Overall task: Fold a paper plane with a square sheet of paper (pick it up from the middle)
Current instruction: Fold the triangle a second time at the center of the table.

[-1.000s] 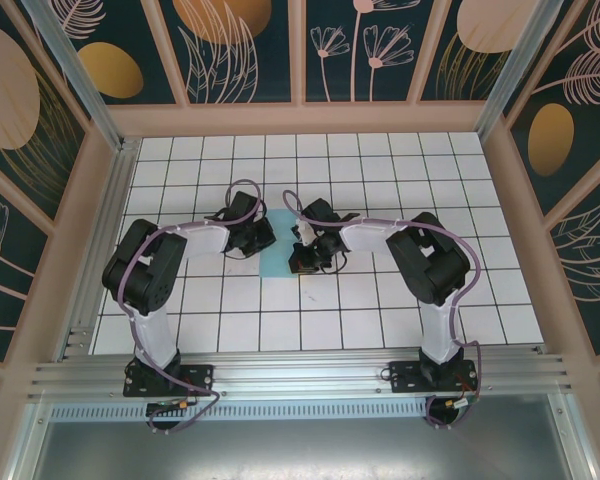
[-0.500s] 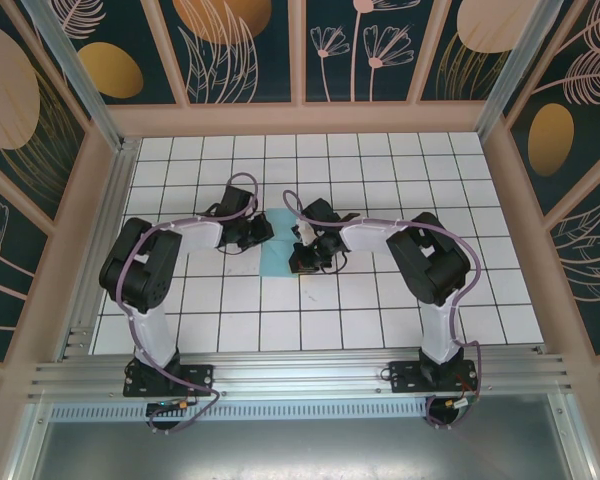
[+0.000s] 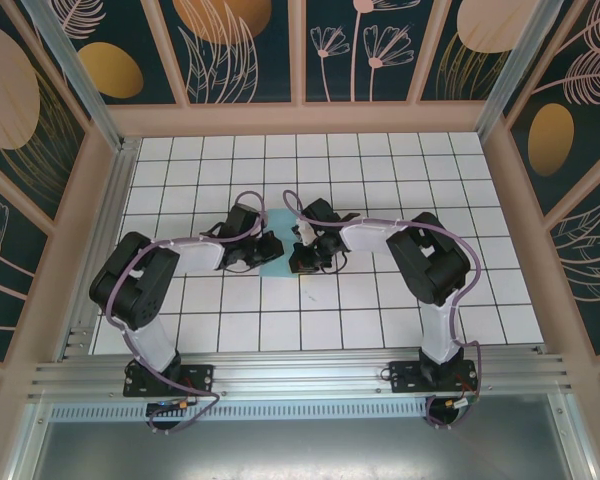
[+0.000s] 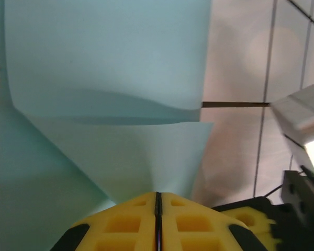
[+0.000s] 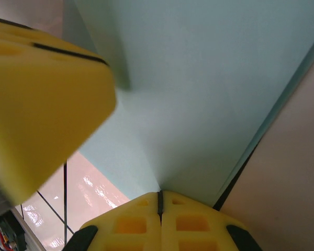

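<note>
The square sheet of paper (image 3: 281, 264) lies at the table's middle between my two grippers, light turquoise and partly folded over on itself. In the left wrist view the paper (image 4: 110, 68) rises in a curved flap, and one point of it runs into my left gripper (image 4: 158, 196), shut on it. My right gripper (image 5: 159, 194) is also shut on the paper (image 5: 199, 78), pinching a crease from the opposite side. From above, the left gripper (image 3: 268, 247) and right gripper (image 3: 302, 256) nearly meet over the sheet, hiding most of it.
The white grid-tiled table (image 3: 380, 310) is ringed by a wooden frame (image 3: 300, 120) and patterned walls. An aluminium rail (image 3: 300, 380) with the arm bases runs along the near edge. The left gripper's yellow fingers (image 5: 42, 104) loom close in the right wrist view.
The left arm has swung its elbow nearer and its gripper has slid a little right and nearer over the paper. The right arm has held still.
</note>
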Action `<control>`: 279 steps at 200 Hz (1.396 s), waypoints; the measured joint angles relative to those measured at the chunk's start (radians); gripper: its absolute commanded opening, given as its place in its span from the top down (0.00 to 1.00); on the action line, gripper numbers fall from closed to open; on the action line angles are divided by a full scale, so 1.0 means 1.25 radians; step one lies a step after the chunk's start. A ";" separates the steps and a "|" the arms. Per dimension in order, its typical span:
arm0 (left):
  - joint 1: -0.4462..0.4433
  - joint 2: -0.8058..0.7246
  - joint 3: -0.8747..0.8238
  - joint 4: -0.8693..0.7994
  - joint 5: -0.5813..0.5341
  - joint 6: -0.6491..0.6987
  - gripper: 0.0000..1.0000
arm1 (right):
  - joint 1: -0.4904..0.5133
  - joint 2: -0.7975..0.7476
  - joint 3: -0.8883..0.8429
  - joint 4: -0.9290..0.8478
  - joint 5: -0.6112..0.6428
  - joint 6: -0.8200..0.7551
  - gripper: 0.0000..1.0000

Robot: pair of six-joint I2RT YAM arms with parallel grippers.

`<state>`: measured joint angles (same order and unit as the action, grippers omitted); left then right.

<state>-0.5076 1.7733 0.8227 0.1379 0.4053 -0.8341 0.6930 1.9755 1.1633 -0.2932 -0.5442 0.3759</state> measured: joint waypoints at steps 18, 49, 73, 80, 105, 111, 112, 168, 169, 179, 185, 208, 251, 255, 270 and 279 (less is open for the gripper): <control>-0.002 0.021 0.000 -0.001 -0.002 -0.006 0.90 | 0.000 0.000 0.001 -0.001 0.000 0.000 0.98; -0.004 0.032 0.019 -0.020 -0.018 -0.006 0.91 | 0.000 0.000 0.001 -0.003 0.002 0.000 0.98; -0.007 0.040 0.043 -0.052 -0.027 -0.004 0.91 | 0.000 0.000 0.001 -0.005 0.006 0.000 0.98; -0.007 0.040 0.047 -0.060 -0.031 -0.003 0.91 | 0.001 0.000 0.001 -0.005 0.007 0.000 0.98; 0.006 0.041 0.054 -0.072 -0.037 0.016 0.91 | 0.002 0.000 0.001 -0.005 0.010 0.000 0.98; 0.015 0.041 0.054 -0.072 -0.037 0.022 0.91 | 0.002 0.000 0.001 -0.006 0.012 0.000 0.98; 0.016 0.041 0.054 -0.072 -0.037 0.023 0.90 | 0.002 0.000 0.001 -0.006 0.013 0.000 0.98; 0.081 0.081 0.092 -0.084 0.032 0.076 0.91 | 0.004 0.000 0.001 -0.004 0.019 -0.001 0.98; 0.081 0.082 0.094 -0.085 0.033 0.078 0.91 | 0.004 0.000 0.001 -0.004 0.019 0.000 0.98; 0.085 0.092 0.111 -0.099 0.038 0.080 0.91 | 0.004 0.000 0.001 -0.001 0.022 0.000 0.98; 0.088 0.098 0.123 -0.106 0.034 0.080 0.91 | 0.004 0.000 0.001 -0.001 0.022 0.000 0.98; 0.102 0.113 0.157 -0.122 -0.005 0.080 0.91 | 0.004 0.000 0.001 -0.001 0.022 0.000 0.98; 0.127 0.113 0.193 -0.157 -0.147 0.075 0.90 | 0.004 0.000 0.001 -0.001 0.022 0.000 0.98; 0.129 0.111 0.193 -0.159 -0.154 0.075 0.89 | 0.004 0.000 0.001 -0.001 0.022 0.000 0.98; 0.133 0.094 0.186 -0.163 -0.164 0.075 0.86 | 0.004 0.000 0.002 -0.001 0.021 0.000 0.98; 0.135 0.069 0.170 -0.156 -0.156 0.075 0.85 | 0.004 0.000 0.002 -0.001 0.021 0.000 0.98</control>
<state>-0.3389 1.8591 1.0351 -0.0570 0.2104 -0.7399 0.6975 1.9755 1.1652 -0.2939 -0.5179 0.3759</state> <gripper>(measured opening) 0.133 0.068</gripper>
